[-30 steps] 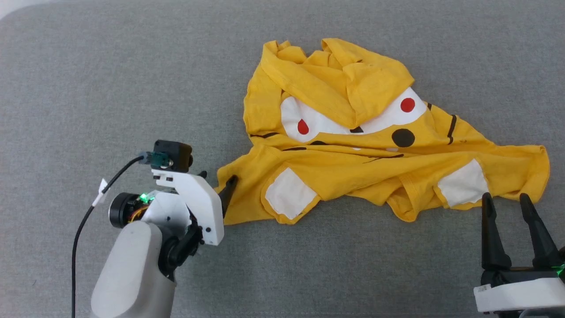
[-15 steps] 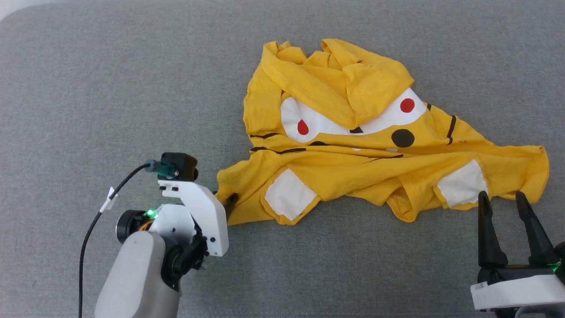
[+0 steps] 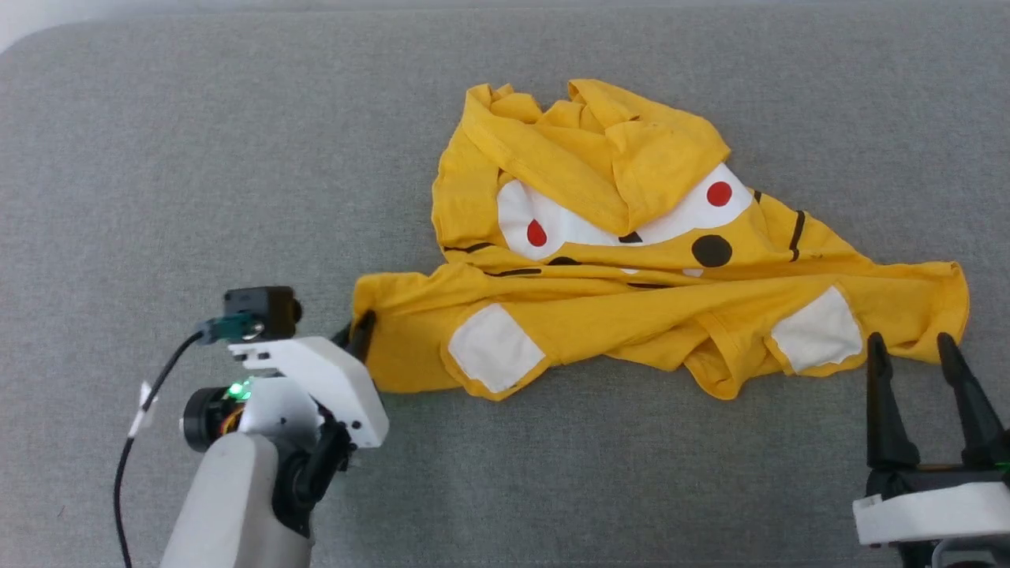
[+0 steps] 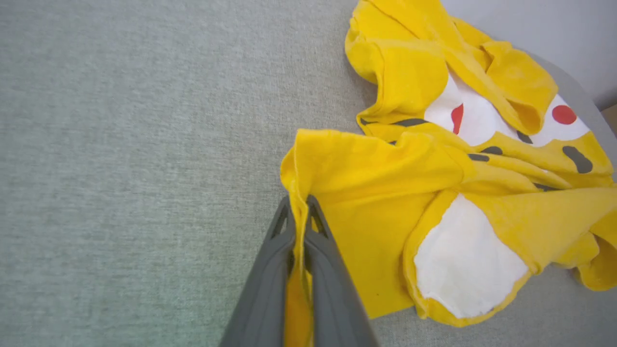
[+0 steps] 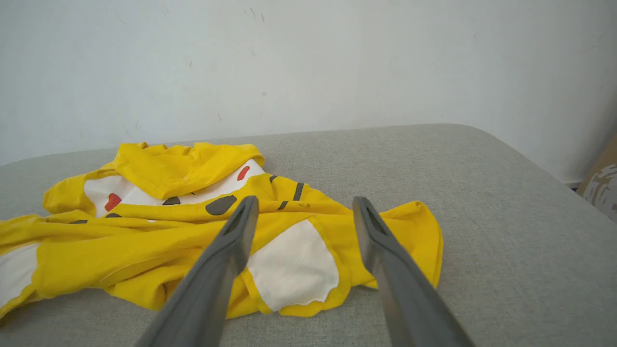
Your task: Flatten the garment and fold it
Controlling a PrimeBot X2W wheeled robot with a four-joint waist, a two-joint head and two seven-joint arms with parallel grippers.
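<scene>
Garment (image 3: 600, 304): nine-o'clock corner newly clamped by left gripper (image 3: 363, 331), apparently dragged outward; flattening begun. Right gripper (image 3: 913, 351), four o'clock, gaping, empty, just beside hem.

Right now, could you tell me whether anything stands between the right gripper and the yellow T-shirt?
Nothing visible does: the open right gripper faces the yellow T-shirt's near edge directly, above the grey fabric surface.

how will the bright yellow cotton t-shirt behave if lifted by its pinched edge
Probably floppy: the bright yellow cotton T-shirt lies in soft folds, bunched in the shut left gripper. Likely light, draping, not lifting whole. May drag on the grey fabric surface.
</scene>
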